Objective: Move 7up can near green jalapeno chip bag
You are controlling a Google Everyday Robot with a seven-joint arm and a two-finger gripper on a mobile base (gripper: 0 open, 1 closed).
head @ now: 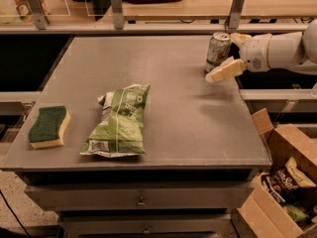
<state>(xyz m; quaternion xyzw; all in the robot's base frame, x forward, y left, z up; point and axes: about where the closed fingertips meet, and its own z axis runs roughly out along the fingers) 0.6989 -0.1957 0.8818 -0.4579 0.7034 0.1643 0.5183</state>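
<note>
Robotics test area in a lab or office: a grey metal worktop [163, 83] with drawers [141, 201] stands before long wooden counters [198, 4], beside a cardboard box [277, 143] of snacks. A white robot end effector [233, 53] reaches over the worktop's far right edge.

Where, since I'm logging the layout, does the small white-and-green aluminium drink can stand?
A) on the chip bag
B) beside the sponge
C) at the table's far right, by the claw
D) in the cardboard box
C: the white-and-green aluminium drink can stands upright at the far right of the grey table, with the open cream claw right beside it.
</note>
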